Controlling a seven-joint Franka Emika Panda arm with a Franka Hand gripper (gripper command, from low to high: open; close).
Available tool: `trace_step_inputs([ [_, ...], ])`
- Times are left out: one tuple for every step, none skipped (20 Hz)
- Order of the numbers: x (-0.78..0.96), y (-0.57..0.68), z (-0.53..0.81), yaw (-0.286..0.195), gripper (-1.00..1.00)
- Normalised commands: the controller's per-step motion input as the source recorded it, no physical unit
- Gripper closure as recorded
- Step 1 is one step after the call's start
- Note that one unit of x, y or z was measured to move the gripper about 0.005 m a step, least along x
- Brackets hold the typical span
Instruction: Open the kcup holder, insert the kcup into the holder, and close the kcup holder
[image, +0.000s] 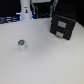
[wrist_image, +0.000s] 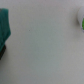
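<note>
The kcup (image: 21, 45), a small white pod with a green top, stands upright on the white table toward the exterior view's left. The kcup holder (image: 63, 27), a black boxy drawer unit, sits at the back toward the exterior view's right, its drawer pushed in. My gripper (image: 25, 13) hangs at the back, well away from the kcup but close beside the holder, with nothing seen in it. The wrist view is blurred. It shows bare table, a teal shape (wrist_image: 5, 25) at one edge and a small green patch (wrist_image: 81, 22) at the other. I cannot tell what they are.
The white table (image: 45, 60) fills most of the exterior view. Dark equipment (image: 42, 9) stands behind its far edge.
</note>
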Motion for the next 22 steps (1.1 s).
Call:
trace_step_inputs([
  [-0.1,0.46,0.17,-0.093,-1.0],
  [-0.12,0.55,0.19,-0.128,-1.0],
  [-0.12,0.56,0.19,-0.134,-1.0],
  [-0.08,0.47,0.16,-0.121,-1.0],
  [-0.13,0.7,0.21,-0.157,-1.0],
  [-0.11,0.73,0.2,-0.168,-1.0],
  [-0.13,0.72,0.18,-0.173,-1.0],
  [-0.15,0.71,0.15,-0.176,-1.0],
  [-0.14,0.72,0.13,-0.177,-1.0],
  [-0.13,0.73,0.1,-0.182,-1.0],
  [-0.13,0.73,0.07,-0.185,-1.0],
  [-0.12,0.73,0.04,-0.19,-1.0],
  [-0.11,0.75,0.01,-0.191,-1.0],
  [-0.1,0.77,0.0,-0.188,-1.0],
  [-0.1,0.78,0.0,-0.188,-1.0],
  [-0.1,0.79,0.0,-0.185,-1.0],
  [-0.1,0.8,0.0,-0.184,-1.0],
  [-0.11,0.8,-0.01,-0.184,-1.0],
  [-0.12,0.8,-0.03,-0.184,-1.0],
  [-0.16,0.8,-0.05,-0.179,-1.0],
  [-0.18,0.8,-0.08,-0.179,-1.0],
  [-0.21,0.79,-0.11,-0.176,-1.0],
])
